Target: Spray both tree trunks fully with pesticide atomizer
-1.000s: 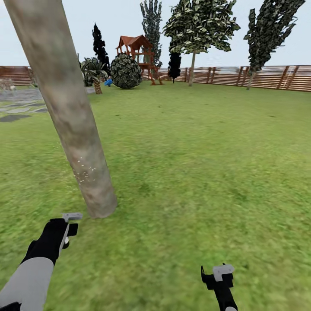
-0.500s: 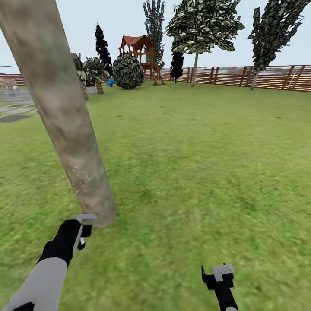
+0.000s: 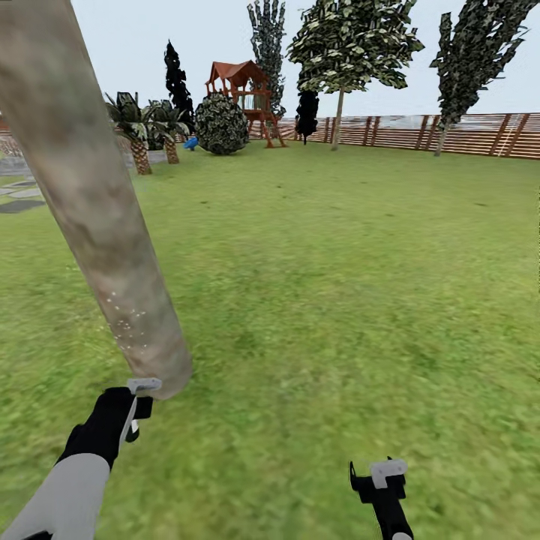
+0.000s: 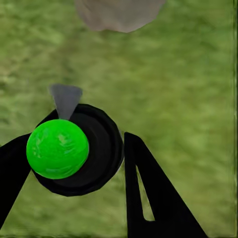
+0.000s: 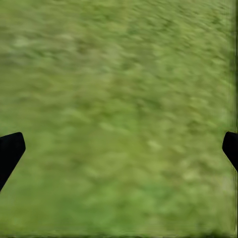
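Spraying step in hand: left gripper (image 4: 74,163) clamped on atomizer (image 4: 58,148), nozzle beside the tree trunk (image 3: 105,225) base on the lawn (image 3: 337,300); right gripper (image 5: 119,148) spread, idle; next, probably sweep spray up the trunk.

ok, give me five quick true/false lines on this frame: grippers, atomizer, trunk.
1. The left gripper is shut on the atomizer. True.
2. The right gripper holds a second bottle. False: its fingers are wide apart over bare grass.
3. The near tree trunk carries pale speckles low down. True.
4. The near tree trunk stands on grey paving slabs. False: its base meets the grass.
5. A wooden fence closes the far side of the lawn. True.
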Controlling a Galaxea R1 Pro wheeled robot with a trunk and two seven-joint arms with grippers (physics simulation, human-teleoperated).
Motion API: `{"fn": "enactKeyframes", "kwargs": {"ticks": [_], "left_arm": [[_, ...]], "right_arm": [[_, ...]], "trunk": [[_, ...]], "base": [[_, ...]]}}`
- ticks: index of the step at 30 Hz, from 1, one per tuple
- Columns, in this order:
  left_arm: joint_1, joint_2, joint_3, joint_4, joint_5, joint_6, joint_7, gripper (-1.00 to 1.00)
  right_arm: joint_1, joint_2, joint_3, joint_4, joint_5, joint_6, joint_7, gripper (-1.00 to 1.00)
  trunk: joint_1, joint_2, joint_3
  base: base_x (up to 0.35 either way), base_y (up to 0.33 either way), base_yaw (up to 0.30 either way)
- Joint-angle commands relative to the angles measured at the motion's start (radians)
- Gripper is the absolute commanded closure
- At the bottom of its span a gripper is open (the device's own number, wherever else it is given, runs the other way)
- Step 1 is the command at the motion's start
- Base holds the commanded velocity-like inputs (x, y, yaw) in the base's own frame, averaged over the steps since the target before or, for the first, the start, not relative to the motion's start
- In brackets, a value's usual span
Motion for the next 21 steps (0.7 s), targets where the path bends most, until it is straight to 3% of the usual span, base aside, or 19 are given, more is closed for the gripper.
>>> {"fn": "enactKeyframes", "kwargs": {"ticks": [1, 8, 12, 14, 21], "left_arm": [[-0.001, -0.003, 0.002, -0.001, -0.008, 0.004, -0.004, 1.0], [-0.001, 0.003, 0.008, -0.015, -0.012, 0.004, 0.004, 1.0], [0.002, 0.053, 0.022, -0.02, -0.012, 0.003, 0.005, 1.0], [0.002, 0.064, 0.038, -0.021, -0.01, 0.002, 0.006, 1.0], [0.001, 0.041, 0.032, -0.03, -0.007, 0.001, 0.03, 1.0]], "right_arm": [[0.0, 0.0, 0.009, 0.0, -0.005, -0.001, -0.004, -1.0], [0.0, 0.001, 0.009, 0.0, -0.005, -0.001, -0.004, -1.0], [0.0, 0.001, 0.009, 0.001, -0.005, -0.001, -0.005, -1.0], [0.0, 0.001, 0.009, 0.0, -0.005, 0.0, -0.006, -1.0], [0.0, 0.002, 0.009, 0.0, -0.005, 0.001, -0.005, -1.0]], "trunk": [[0.0, 0.0, -0.001], [0.0, 0.0, -0.001], [0.0, 0.0, -0.001], [0.0, 0.0, -0.001], [0.0, 0.0, -0.001]], "base": [[-0.099, -0.262, 0.0], [0.105, -0.242, 0.0], [0.226, -0.209, 0.193], [0.228, -0.208, 0.266], [0.227, -0.208, 0.277]]}}
